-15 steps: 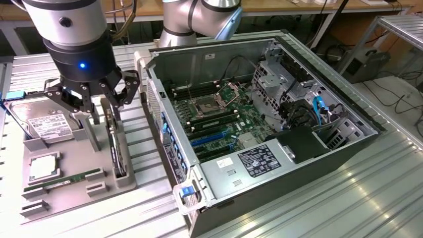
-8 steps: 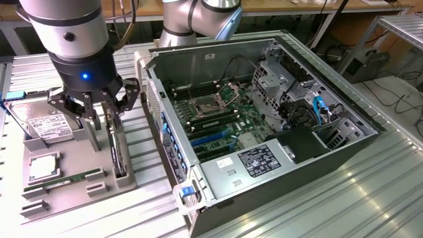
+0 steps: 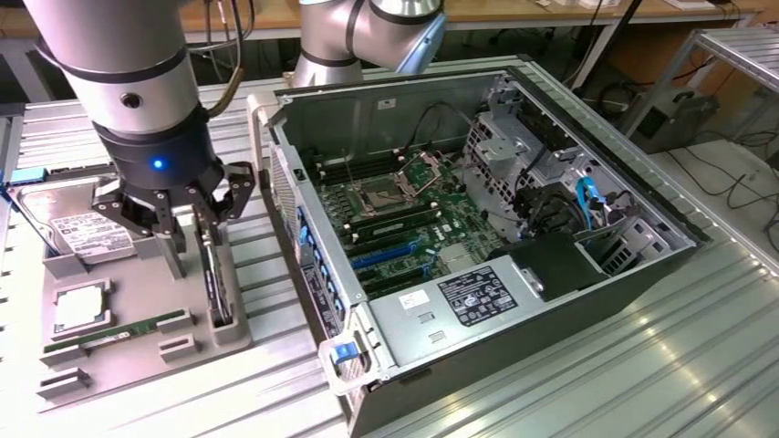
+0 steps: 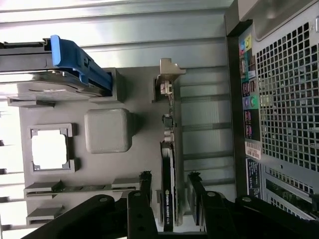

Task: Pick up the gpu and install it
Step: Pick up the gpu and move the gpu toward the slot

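Fingers [image 4: 145,181] of my tool [image 4: 169,177] sit closest, spread wide, one on each side of the gpu [image 4: 168,162] with a gap showing on both sides, so nothing is pinched. Largest on the table [image 3: 548,383] is the open case [image 3: 365,119], lying at the exterior view's right with its board exposed. Beside it, at the exterior view's left, is the grey tray [image 3: 122,367]. My tool [image 3: 195,262] hangs low over the tray's edge nearest the case. A hard drive [image 3: 79,228] lies at the tray's far end. The gpu [image 3: 221,287] stands on edge in its tray slot, bracket [image 4: 167,79] pointing away from my tool. Nearer the front lie a memory stick [image 3: 122,330] and a square chip [image 3: 82,310].
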`<state>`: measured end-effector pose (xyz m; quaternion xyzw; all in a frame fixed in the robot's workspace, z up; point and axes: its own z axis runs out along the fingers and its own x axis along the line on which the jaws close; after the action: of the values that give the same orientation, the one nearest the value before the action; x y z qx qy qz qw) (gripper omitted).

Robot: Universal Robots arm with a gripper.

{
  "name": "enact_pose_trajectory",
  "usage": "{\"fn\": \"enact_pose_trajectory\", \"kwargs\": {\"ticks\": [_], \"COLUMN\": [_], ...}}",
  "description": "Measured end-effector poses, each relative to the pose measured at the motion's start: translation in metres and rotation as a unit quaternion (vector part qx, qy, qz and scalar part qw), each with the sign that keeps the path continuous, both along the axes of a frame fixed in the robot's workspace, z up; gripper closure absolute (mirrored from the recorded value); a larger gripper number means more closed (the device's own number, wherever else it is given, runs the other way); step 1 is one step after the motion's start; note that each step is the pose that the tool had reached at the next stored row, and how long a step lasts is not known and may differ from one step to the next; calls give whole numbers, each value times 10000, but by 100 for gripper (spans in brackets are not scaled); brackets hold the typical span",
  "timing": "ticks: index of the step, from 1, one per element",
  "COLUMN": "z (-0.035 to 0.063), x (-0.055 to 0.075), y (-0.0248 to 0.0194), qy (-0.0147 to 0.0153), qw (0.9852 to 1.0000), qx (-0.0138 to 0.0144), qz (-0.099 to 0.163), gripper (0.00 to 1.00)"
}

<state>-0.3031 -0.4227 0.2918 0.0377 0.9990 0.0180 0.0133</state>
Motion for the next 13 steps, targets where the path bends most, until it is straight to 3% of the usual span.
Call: {"fn": "enact_pose_trajectory", "kwargs": {"ticks": [13], "z": [-293], "x": [-1], "y": [1], "qy": [0], "qw": [10000], "qx": [1], "qz": [-2], "gripper": [58]}}
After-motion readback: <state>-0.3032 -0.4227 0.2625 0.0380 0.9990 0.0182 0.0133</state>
